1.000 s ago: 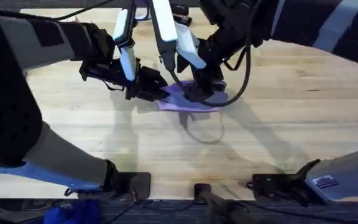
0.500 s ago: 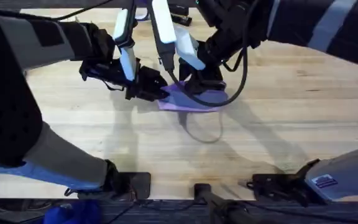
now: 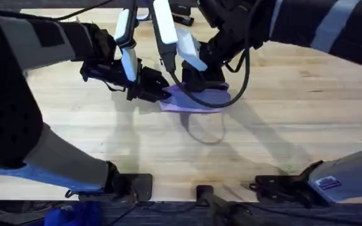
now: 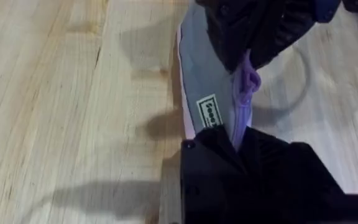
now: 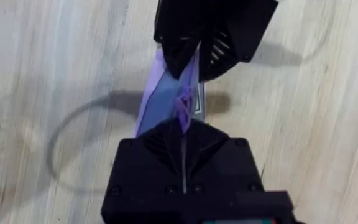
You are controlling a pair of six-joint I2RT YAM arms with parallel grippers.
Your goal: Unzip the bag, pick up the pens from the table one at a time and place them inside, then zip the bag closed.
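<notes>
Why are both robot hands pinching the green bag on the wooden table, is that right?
Almost. Both grippers do pinch the bag on the wooden table, but it is not green. The overhead view shows it lavender-purple, and the left wrist view adds a grey-blue side panel. The left gripper holds one end, the right gripper the other.

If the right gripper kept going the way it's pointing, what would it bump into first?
Probably the left gripper. The right gripper pinches one end of the bag, pointing along it toward the other gripper.
</notes>
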